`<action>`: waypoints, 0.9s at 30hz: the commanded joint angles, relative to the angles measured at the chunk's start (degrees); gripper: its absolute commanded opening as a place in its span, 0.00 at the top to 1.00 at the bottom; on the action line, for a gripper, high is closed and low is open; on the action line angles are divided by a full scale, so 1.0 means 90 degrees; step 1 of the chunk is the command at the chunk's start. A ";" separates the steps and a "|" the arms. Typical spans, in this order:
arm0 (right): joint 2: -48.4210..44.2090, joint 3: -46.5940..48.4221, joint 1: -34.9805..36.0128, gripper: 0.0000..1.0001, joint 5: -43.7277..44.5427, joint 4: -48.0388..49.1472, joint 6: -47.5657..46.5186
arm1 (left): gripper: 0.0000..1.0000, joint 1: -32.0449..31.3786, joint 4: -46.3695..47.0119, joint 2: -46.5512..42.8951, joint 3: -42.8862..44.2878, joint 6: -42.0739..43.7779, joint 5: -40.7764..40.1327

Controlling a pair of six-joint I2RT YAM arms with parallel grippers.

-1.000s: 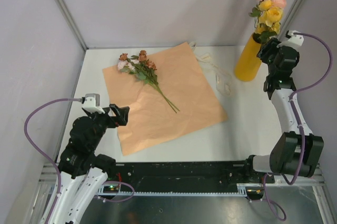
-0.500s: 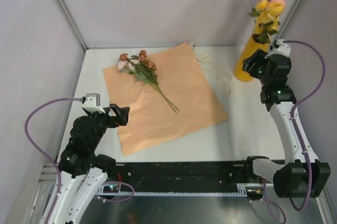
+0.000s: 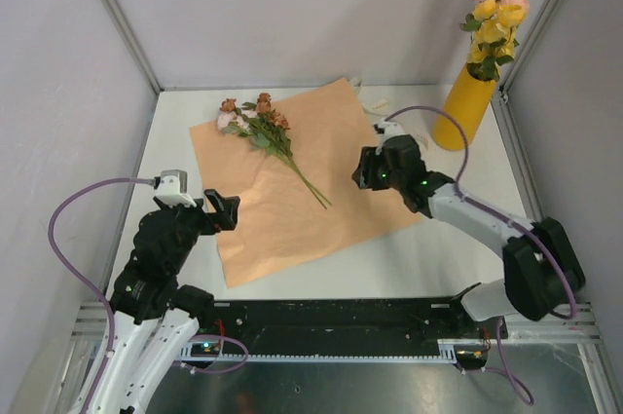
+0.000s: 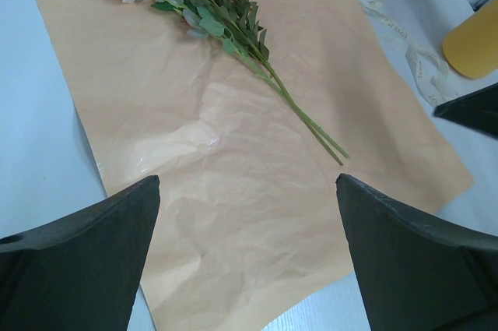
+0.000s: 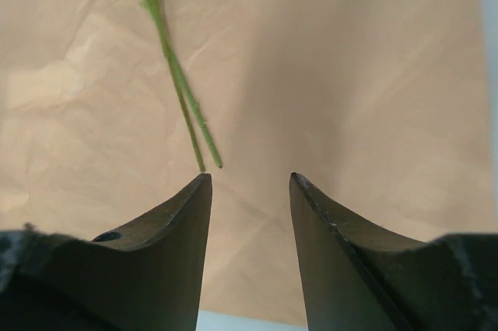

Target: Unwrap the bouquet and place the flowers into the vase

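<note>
From above, the peach paper point(image 3: 292, 209) is lying open and flat on the white table point(image 3: 448, 248). The loose flowers point(image 3: 261, 125) are lying on the paper near its far left corner, with their thin stems pointing toward the middle. The yellow vase point(image 3: 465, 107) is standing up at the far right, just off the paper, and pink and yellow flowers point(image 3: 496, 10) are sticking out of its top. The right gripper point(image 3: 358, 169) is hanging over the right part of the paper, near the stem ends. The left gripper point(image 3: 222, 211) is hanging over the near left edge of the paper.

The left wrist camera is showing its two fingers spread wide apart and holding nothing. The paper is lying below them, with the loose flowers at the far end. The cream ribbon point(image 4: 389, 23) is lying on the table between the paper and the vase.

The right wrist camera is showing its fingers partly apart and holding nothing. The stem ends are lying on the paper just past the left fingertip, not touching it.
</note>
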 commanded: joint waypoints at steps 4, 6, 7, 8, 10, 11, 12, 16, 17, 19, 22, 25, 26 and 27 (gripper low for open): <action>0.1673 0.0887 0.0998 0.54 0.0004 0.1152 0.0125 | 0.01 0.0044 0.0029 0.0014 0.0207 -0.0022 -0.0040; 0.2132 0.1206 0.1193 0.56 -0.0052 0.1146 0.0144 | 0.00 0.0049 0.0034 -0.0050 0.0197 -0.0021 -0.0075; 0.2338 0.1363 0.1286 0.56 -0.0076 0.1145 0.0146 | 0.00 0.0050 0.0032 -0.0073 0.0195 -0.0016 -0.0080; 0.2484 0.1481 0.1347 0.57 -0.0102 0.1134 0.0151 | 0.00 0.0051 0.0030 -0.0089 0.0199 -0.0013 -0.0088; 0.2748 0.1689 0.1471 0.59 -0.0125 0.1141 0.0161 | 0.01 0.0051 0.0034 -0.0101 0.0205 -0.0004 -0.0077; 0.2860 0.1766 0.1518 0.59 -0.0156 0.1162 0.0173 | 0.01 0.0046 0.0037 -0.0103 0.0209 0.0002 -0.0062; 0.2946 0.1819 0.1551 0.60 -0.0177 0.1197 0.0190 | 0.00 0.0049 0.0038 -0.0104 0.0211 0.0005 -0.0049; 0.3360 0.2017 0.1642 0.62 -0.0003 0.1197 0.0129 | 0.00 0.0043 0.0037 -0.0116 0.0222 0.0017 0.0005; 0.3430 0.2042 0.1648 0.62 0.0051 0.1185 0.0099 | 0.00 0.0037 0.0038 -0.0130 0.0222 0.0018 0.0013; 0.3551 0.2076 0.1656 0.62 0.0092 0.1169 0.0038 | 0.00 0.0043 0.0039 -0.0145 0.0223 0.0021 0.0051; 0.3664 0.2090 0.1690 0.62 0.0311 0.1124 -0.0058 | 0.00 0.0043 0.0039 -0.0157 0.0231 0.0019 0.0135; 0.3719 0.2096 0.1716 0.62 0.0568 0.1039 -0.0142 | 0.00 0.0041 0.0032 -0.0177 0.0232 0.0018 0.0191; 0.3746 0.2096 0.1723 0.62 0.0610 0.1028 -0.0168 | 0.00 0.0041 0.0030 -0.0195 0.0232 0.0018 0.0189; 0.3770 0.2097 0.1732 0.62 0.0641 0.1008 -0.0196 | 0.00 0.0041 0.0035 -0.0208 0.0232 0.0023 0.0178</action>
